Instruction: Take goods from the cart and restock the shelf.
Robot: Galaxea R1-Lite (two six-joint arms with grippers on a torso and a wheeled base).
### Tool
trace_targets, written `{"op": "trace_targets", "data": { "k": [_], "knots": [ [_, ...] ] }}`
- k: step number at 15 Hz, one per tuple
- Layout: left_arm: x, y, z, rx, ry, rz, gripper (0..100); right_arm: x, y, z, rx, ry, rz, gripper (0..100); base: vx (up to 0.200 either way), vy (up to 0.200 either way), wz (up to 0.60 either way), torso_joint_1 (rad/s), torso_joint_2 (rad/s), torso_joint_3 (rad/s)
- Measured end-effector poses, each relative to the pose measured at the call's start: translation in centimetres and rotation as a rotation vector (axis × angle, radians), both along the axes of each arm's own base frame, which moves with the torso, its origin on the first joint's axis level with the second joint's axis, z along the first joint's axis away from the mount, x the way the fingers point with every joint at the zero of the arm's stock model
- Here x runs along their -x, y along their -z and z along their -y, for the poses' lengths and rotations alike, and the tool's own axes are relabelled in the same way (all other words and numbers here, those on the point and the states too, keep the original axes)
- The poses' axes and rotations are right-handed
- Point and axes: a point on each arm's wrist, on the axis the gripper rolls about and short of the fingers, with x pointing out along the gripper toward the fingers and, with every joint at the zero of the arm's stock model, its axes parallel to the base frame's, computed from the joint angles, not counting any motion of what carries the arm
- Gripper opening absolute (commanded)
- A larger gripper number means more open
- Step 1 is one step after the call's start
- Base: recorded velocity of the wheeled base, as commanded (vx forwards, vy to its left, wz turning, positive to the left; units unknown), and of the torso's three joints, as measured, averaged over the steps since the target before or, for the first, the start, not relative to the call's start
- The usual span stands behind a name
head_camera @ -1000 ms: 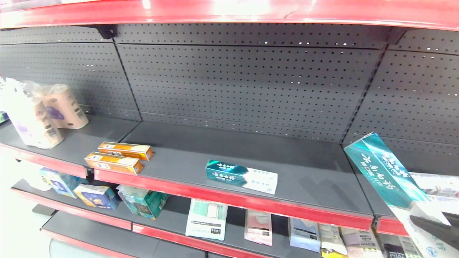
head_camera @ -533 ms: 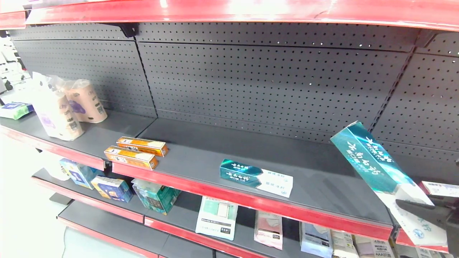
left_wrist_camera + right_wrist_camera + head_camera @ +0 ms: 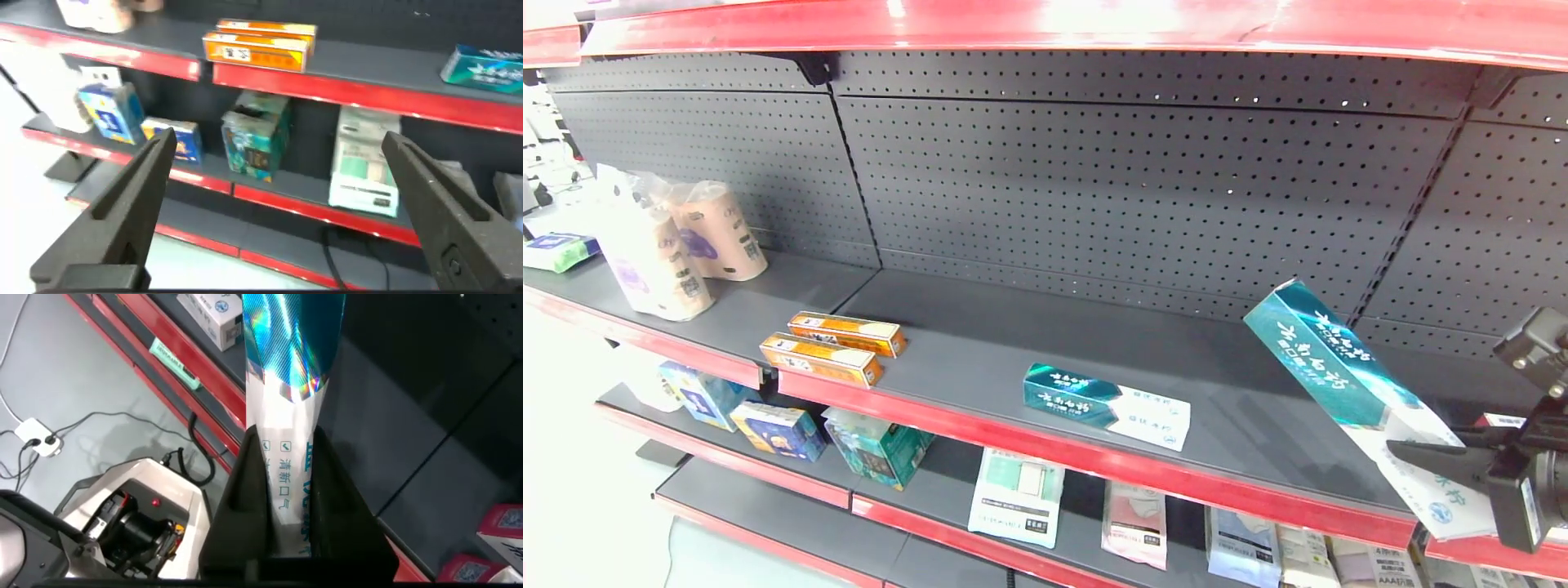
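We see the right gripper (image 3: 1425,459) clamped on the white end of a teal-and-white box (image 3: 1327,355), held tilted above the right part of the shelf (image 3: 980,343), while the left gripper (image 3: 278,143) hangs wide open and empty before a lower shelf (image 3: 278,200)

The fingers (image 3: 122,212) are matte black, long, tapering plastic wedges.
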Motion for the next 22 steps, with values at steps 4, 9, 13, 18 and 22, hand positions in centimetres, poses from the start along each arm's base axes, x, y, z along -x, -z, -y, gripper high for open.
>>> {"op": "trace_targets", "data": {
  "k": [4,9,13,18,22],
  "knots": [
    [-0.1,-0.1,0.0,-0.032,-0.001,0.129,100,0.1,0.1,0.0,-0.001,0.000,-0.001,0,0.000,0.000,0.00,0.000,0.00,0.000],
    [-0.2,0.9,0.1,0.011,0.014,0.066,100,0.0,0.1,0.0,-0.005,-0.006,-0.005,0,0.000,0.000,0.00,0.000,0.00,0.000],
    [-0.2,1.0,0.1,0.008,0.015,0.066,100,-1.0,0.6,-0.2,-0.002,-0.051,-0.043,0,0.000,0.000,0.00,0.000,0.00,0.000],
    [-0.2,0.9,0.1,0.043,0.014,0.069,100,-6.1,0.8,-0.5,-0.030,-0.070,0.052,0,0.000,0.000,0.00,0.000,0.00,0.000],
    [-0.2,1.0,0.1,0.013,0.016,0.067,100,-9.4,2.3,-0.2,-0.019,-0.084,0.010,0,0.000,0.000,0.00,0.000,0.00,0.000]
  ]
}}
